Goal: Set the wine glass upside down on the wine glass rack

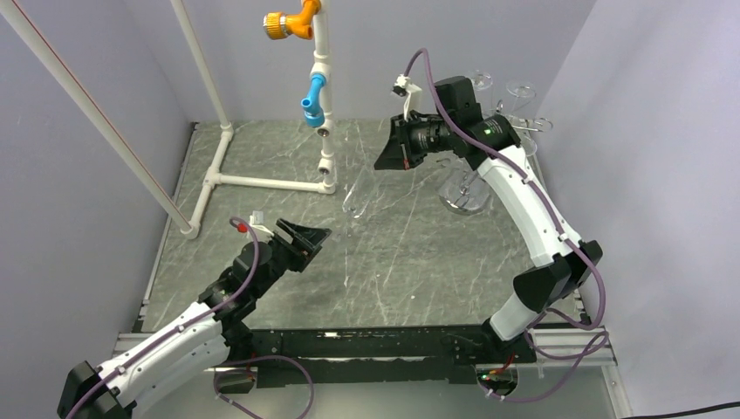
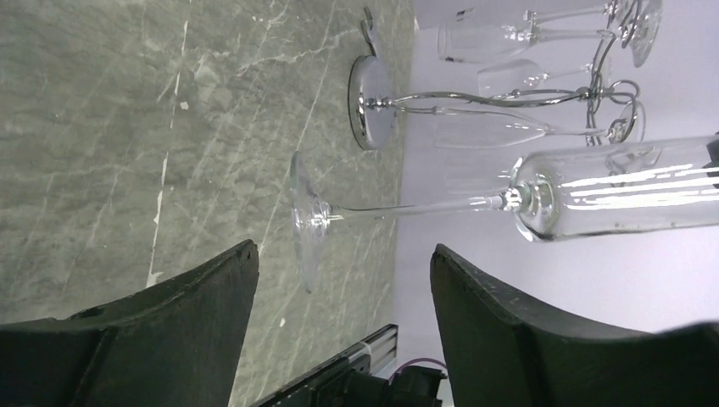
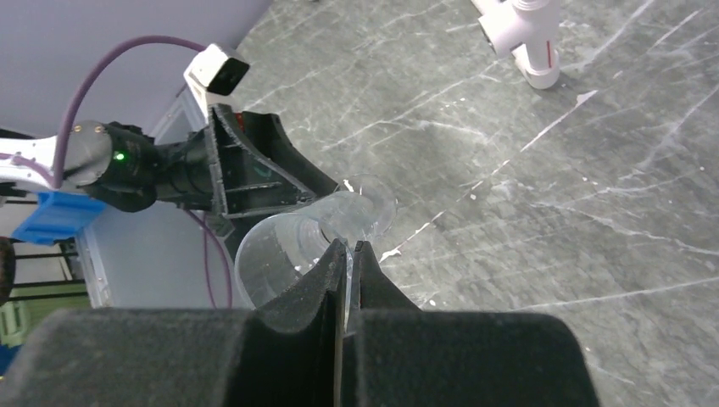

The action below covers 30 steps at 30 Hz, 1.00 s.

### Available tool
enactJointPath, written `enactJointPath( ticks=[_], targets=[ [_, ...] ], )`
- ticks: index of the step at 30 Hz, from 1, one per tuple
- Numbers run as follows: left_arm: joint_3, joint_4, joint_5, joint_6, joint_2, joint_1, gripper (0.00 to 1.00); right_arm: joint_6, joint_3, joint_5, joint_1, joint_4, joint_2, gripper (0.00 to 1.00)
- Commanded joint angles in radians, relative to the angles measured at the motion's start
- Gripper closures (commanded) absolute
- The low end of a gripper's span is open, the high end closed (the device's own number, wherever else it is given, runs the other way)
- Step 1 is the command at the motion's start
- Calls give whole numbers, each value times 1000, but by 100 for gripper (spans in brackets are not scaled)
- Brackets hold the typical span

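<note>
Evidently our right gripper (image 3: 348, 248) pinched the rim of the upright wine glass (image 2: 593, 191), foot down well above the table (image 1: 419, 262), apart from the wine glass rack (image 2: 370, 102). Our left gripper (image 2: 343, 254) gaped wide just short of the stem, touching nothing.

A: How's the light?
B: Bright, even, from overhead; faint shadows on the table (image 1: 419, 262). White glare streaks the wine glass (image 2: 627, 191); the wine glass rack (image 2: 370, 102) gleams.
A: Sharp?
B: Mostly. My right gripper (image 3: 349, 259) blurs, too near the lens.
</note>
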Motion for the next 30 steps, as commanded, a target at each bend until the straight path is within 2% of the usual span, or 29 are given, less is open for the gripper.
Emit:
enactJointPath(
  ticks=[1, 8, 18, 21, 22, 25, 27, 29, 30],
  targets=[
    [-4, 41, -10, -65, -3, 4, 26, 54, -12, -112, -7, 93, -72, 100],
    [0, 84, 13, -71, 33, 5, 43, 70, -27, -159, -20, 108, -77, 100],
    [12, 40, 4, -58, -5, 5, 100, 66, -46, -171, -29, 114, -90, 100],
    [28, -15, -14, -26, -43, 6, 100, 30, -54, -190, -30, 104, -103, 99],
    [38, -45, -28, -12, -60, 5, 100, -5, -53, -198, -29, 88, -107, 88],
    [93, -195, -79, 58, -125, 5, 100, -159, -63, -206, -40, 13, -154, 45],
    [156, -325, -120, 149, -165, 6, 100, -246, -92, -196, -61, -16, -210, 21],
    [213, -449, -164, 236, -206, 5, 100, -287, -145, -172, -98, -15, -281, 2],
    [242, -501, -183, 292, -217, 6, 100, -296, -166, -164, -121, -11, -318, 1]
  ],
)
